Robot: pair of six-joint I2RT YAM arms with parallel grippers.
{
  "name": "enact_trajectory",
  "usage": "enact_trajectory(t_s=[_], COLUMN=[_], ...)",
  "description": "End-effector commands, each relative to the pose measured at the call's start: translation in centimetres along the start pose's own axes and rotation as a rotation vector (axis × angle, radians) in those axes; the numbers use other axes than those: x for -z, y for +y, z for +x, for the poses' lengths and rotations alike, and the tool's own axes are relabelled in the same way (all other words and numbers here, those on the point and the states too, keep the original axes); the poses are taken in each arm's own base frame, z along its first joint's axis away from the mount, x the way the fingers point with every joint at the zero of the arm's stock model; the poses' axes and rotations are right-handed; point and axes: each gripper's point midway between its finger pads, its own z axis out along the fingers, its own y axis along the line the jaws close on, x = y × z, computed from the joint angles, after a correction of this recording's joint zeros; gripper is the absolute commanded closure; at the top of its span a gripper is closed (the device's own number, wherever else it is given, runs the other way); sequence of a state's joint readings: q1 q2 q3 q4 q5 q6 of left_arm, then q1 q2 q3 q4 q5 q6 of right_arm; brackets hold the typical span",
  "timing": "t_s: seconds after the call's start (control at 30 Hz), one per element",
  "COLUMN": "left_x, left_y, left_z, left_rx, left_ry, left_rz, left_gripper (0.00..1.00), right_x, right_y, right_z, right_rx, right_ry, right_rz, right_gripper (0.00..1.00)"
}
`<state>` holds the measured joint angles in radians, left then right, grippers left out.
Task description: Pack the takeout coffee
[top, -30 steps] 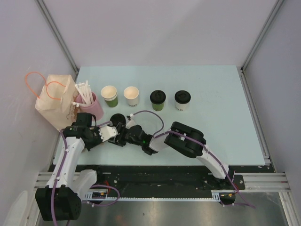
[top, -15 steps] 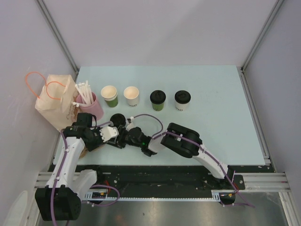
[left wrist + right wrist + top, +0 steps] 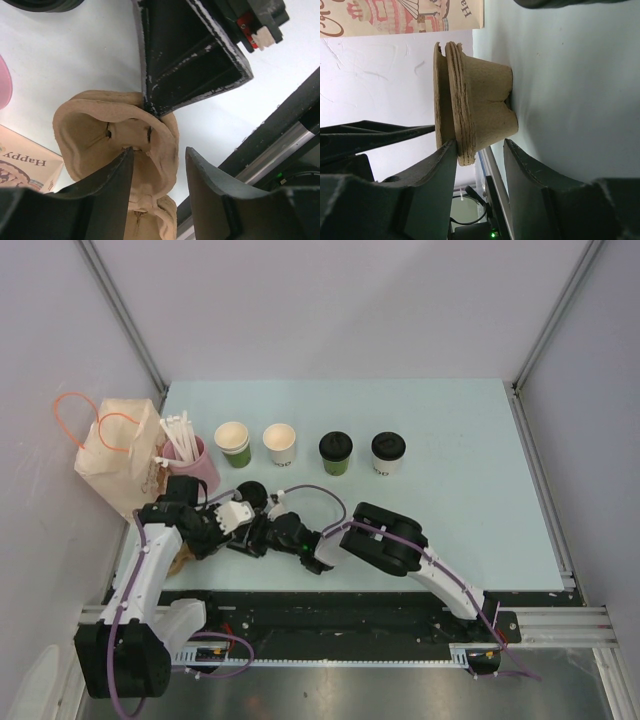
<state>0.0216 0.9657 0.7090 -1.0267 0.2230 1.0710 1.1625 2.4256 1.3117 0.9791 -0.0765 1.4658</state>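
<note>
Two lidded cups of the takeout coffee stand at the back, one green (image 3: 335, 452) and one white (image 3: 387, 453). Left of them are an open green cup (image 3: 232, 443) and an open white cup (image 3: 279, 443). A loose black lid (image 3: 250, 492) lies nearer. My left gripper (image 3: 238, 520) (image 3: 157, 155) is open above a stack of beige pulp carriers (image 3: 115, 140), whose rim lies between its fingers. My right gripper (image 3: 256, 533) (image 3: 480, 145) is open around the stack's lower edge (image 3: 470, 115). One of its fingers is against the rim and the other stands apart.
A pink cup of white straws (image 3: 190, 460) and a beige bag with orange handles (image 3: 115, 450) stand at the left edge. The carriers (image 3: 181, 559) sit close to the table's front edge and the black rail, mostly hidden under my left arm.
My left gripper has gone from shut to open and shifted slightly back. My right gripper's jaws have narrowed a little around the carrier stack's edge.
</note>
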Motion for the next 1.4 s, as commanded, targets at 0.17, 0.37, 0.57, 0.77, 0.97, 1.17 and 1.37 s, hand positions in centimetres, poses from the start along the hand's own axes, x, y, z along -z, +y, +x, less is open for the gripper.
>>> enact_trajectory(t_s=[0.17,0.37,0.57,0.77,0.97,1.17,1.37], left_x=[-1.0,-1.4,-1.2,-0.6,0.3,-0.2,-0.1], left_y=[-0.6,-1.1,-0.7,-0.1,0.2,-0.3,0.1], left_z=[-0.3,-0.9,-1.5,-1.7,-2.2,-1.8,-2.1], left_rx=[0.046,0.032,0.046,0.04,0.05,0.048,0.074], left_ry=[-0.022,-0.031,-0.048,-0.049,-0.067,-0.048,-0.043], left_rz=[0.017,0.049,0.053,0.02,-0.002,0.03,0.038], left_gripper=[0.57,0.53,0.7,0.86,0.91,0.69,0.79], right_x=[-0.5,-0.5,-0.5,-0.6,-0.6,-0.6,-0.5], right_y=[1.4,1.3,0.8,0.0,-0.5,-0.5,-0.5], right_z=[0.8,0.7,0.7,0.7,0.7,0.5,0.6], right_rx=[0.009,0.005,0.0,-0.018,-0.016,-0.012,-0.01], right_ry=[0.005,0.002,0.004,0.006,0.007,0.006,0.012], right_rz=[-0.048,-0.057,-0.049,-0.037,-0.023,-0.02,-0.02], right_gripper=[0.54,0.54,0.54,0.54,0.54,0.54,0.54])
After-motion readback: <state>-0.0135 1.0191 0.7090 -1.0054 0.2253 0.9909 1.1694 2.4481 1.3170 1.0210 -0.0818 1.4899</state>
